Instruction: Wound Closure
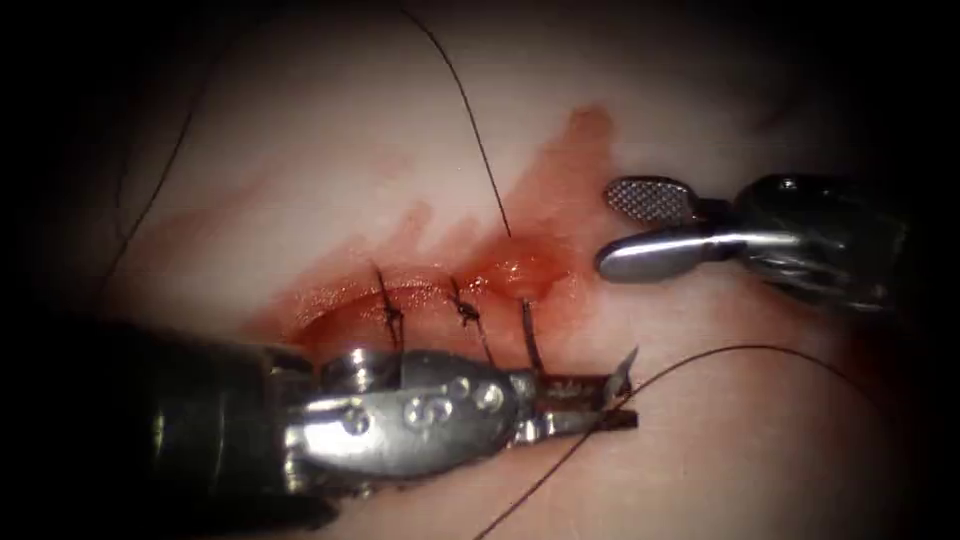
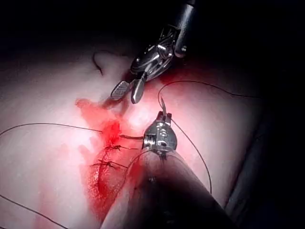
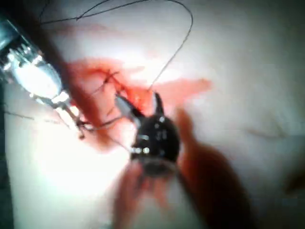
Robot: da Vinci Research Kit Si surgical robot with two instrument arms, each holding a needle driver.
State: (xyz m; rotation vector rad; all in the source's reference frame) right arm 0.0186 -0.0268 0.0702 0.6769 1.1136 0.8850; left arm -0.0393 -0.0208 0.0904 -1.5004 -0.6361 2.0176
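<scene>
Nearest to the endoscope, the left tool is seen lying low over the tissue on the near side of the cut. Its jaws are pressed together on the needle, which is held near one end, and a short pointed piece is seen standing up from the jaws. This is the tip. The needle's rear end is still seen to be in the tissue at the near edge of the cut. It is judged that it is held so close to the cut because it is being drawn out of the tissue.

Just behind the jaws, two dark knotted stitches are counted across the cut, and the rear part of the needle is seen on the right (this one enters the tissue at the wet red fluid). A length of thread rises from that spot toward the far side.

Farther away, on the right of the cut, the right tool is held above the tissue. Its jaws are spread and nothing is held between them, probably so that it is ready beside the last stitch.

Two tools and one needle are counted.
</scene>
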